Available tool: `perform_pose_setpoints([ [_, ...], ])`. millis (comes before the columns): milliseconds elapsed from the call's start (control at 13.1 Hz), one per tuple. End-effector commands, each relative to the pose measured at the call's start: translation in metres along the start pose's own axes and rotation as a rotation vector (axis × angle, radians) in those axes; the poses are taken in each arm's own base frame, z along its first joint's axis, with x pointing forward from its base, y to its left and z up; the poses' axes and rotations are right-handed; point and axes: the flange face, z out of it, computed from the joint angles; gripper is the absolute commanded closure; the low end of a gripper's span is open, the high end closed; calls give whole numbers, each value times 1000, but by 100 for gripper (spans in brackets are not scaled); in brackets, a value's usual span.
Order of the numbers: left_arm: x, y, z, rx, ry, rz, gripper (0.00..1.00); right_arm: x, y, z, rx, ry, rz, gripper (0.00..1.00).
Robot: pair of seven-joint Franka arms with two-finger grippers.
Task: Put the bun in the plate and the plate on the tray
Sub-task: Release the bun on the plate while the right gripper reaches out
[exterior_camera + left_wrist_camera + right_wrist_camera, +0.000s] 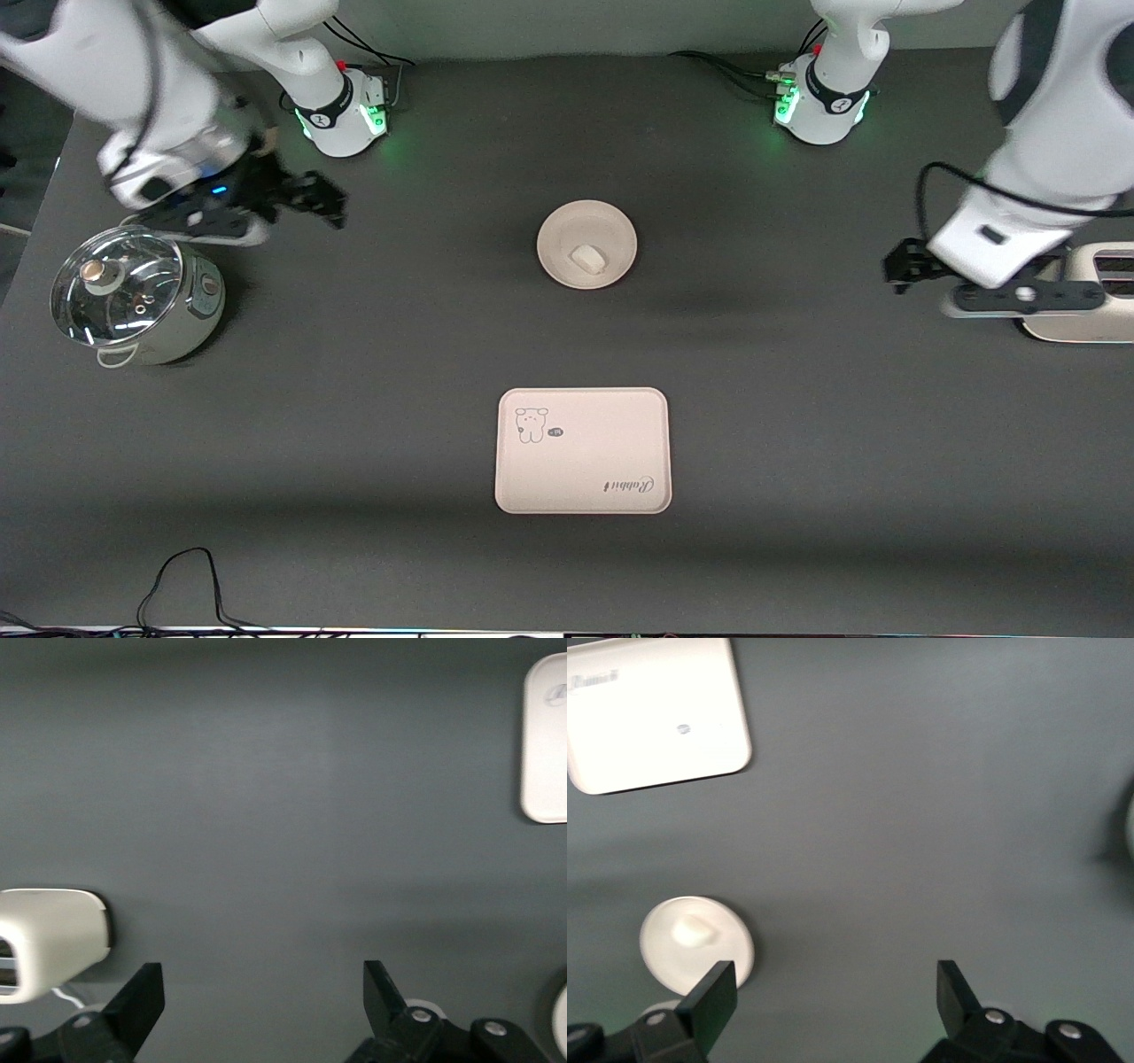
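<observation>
At tabletop centre, bun (587,259) sits in plate (586,244), tray (582,450) at six o'clock from it. Left claw (897,266) and right claw (323,199) hover spread, empty. Pinch the rim, keep level.

White bun (587,259) in round plate (558,232); pink tray (582,470) nearer camera.

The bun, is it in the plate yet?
Yes. The bun lies inside the plate, within its raised rim. The plate stands on the table, not on the tray.
</observation>
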Motion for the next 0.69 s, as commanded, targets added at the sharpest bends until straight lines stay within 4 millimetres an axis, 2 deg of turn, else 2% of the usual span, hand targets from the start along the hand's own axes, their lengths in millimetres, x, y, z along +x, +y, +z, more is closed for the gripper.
perform_pose_setpoints([
  [0,-6,-57,5,-57,-21,-10,0,-49,-72,17,24,20,77,0],
  [76,-9,-83,10,-118,-27,-36,0,-66,-101,26,27,21,101,0],
  [152,-11,-90,9,-142,-19,-28,0,-80,-128,35,25,19,107,0],
  [305,-13,-88,10,-139,-18,-29,0,-107,-176,57,9,6,64,0],
  [457,-17,-78,11,-147,-22,-31,0,-116,-190,71,42,-7,28,0],
  [610,-22,-70,13,-143,-18,-51,0,-121,-188,87,75,-55,-29,0],
])
